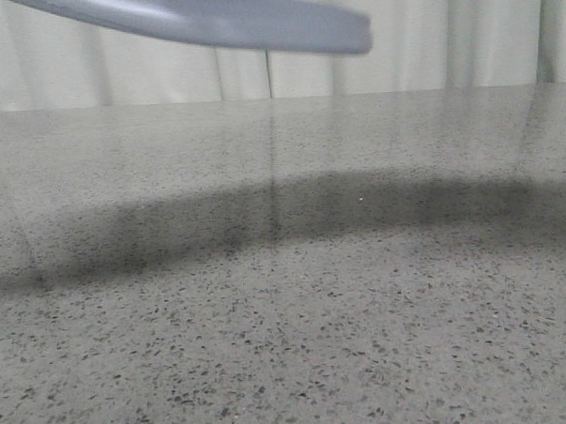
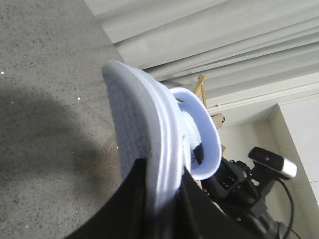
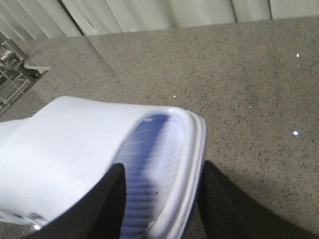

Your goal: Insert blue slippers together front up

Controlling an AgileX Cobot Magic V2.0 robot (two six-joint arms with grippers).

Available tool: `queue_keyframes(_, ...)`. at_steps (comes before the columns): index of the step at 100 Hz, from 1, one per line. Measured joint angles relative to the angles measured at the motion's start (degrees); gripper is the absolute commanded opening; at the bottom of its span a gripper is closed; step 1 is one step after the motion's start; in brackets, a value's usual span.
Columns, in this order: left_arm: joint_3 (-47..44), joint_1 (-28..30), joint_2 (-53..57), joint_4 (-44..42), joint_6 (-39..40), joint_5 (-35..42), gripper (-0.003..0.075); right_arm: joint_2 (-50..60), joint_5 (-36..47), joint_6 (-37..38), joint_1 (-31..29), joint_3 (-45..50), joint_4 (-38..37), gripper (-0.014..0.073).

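1. Front view: a grey speckled stone table (image 1: 289, 343) fills most of the frame. A pale blue-grey moulded foam slipper (image 1: 209, 18) crosses the upper left, held in the air above the table and blurred. Its left end is cut off by the frame edge, so its full shape is not visible. A broad dark shadow (image 1: 293, 216) lies across the middle of the table. Neither arm appears in this view; which slipper this is cannot be told.

2. Left wrist view: the left gripper (image 2: 162, 199), with black fingers (image 2: 124, 204) at the lower centre of the frame, is clamped on the thick sole edge of one very pale blue-white foam slide sandal (image 2: 144, 144). The sandal stands on edge, with its textured underside turned to the left of the frame and its wide strap (image 2: 207, 134) curving out to the right. The heel end is hidden behind the fingers. A wooden object behind the strap is mostly covered. A black camera on a stand (image 2: 271, 164) sits at the lower right.

3. Right wrist view: the right gripper (image 3: 159, 199) pinches the second pale blue-white foam slide sandal (image 3: 79, 144) by its rim at the lower centre of the frame. The ribbed footbed (image 3: 144, 174) shows between the black fingers (image 3: 224, 199). The sandal's left and lower parts run out of frame. It hangs above the speckled table.
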State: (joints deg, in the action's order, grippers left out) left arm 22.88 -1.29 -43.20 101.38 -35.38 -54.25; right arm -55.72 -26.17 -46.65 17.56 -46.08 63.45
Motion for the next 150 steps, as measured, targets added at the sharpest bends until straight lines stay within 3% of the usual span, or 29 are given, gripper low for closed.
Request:
queue_keyframes(32,0.0,-0.44,0.0,-1.07,0.37,0.74,0.0016,8.74,2.08,-0.28,0.79,0.0,-5.72,0.0436)
queue_keyframes(79,-0.24,-0.57,-0.48,-3.85,0.37,4.58,0.0016,16.3,11.99,-0.37,0.91,0.0,-10.35,0.0437)
queue_keyframes(150,-0.24,-0.57,-21.04,-0.91,-7.69,0.32,0.0016,16.3,10.94,-0.37,0.91,0.0,-10.52,0.0437)
